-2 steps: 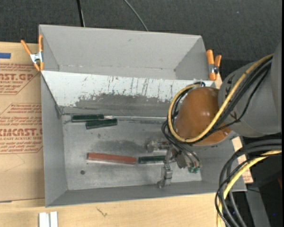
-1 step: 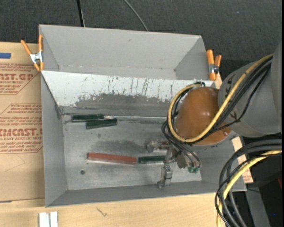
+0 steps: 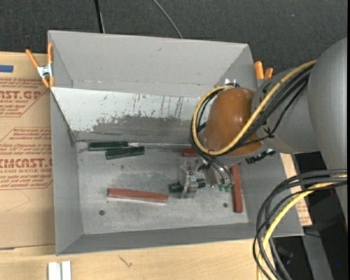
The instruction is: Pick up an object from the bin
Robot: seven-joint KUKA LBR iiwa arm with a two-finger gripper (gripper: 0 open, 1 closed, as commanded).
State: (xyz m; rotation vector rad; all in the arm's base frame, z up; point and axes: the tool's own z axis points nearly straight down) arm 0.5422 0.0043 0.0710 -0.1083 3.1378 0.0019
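One small dark green piece (image 3: 176, 187) lies right of the middle of the bin (image 3: 64, 174) floor, just beside the gripper (image 3: 192, 182); whether its claw is spread cannot be told. A reddish stick (image 3: 137, 195) rests nearer the front edge.

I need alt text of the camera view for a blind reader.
The robot's gripper hangs low in a grey metal bin, beside a small dark green object. A long reddish-brown flat stick lies left of it in the view.

Dk grey floor (image 3: 251, 10), lt wood tabletop (image 3: 181, 261)
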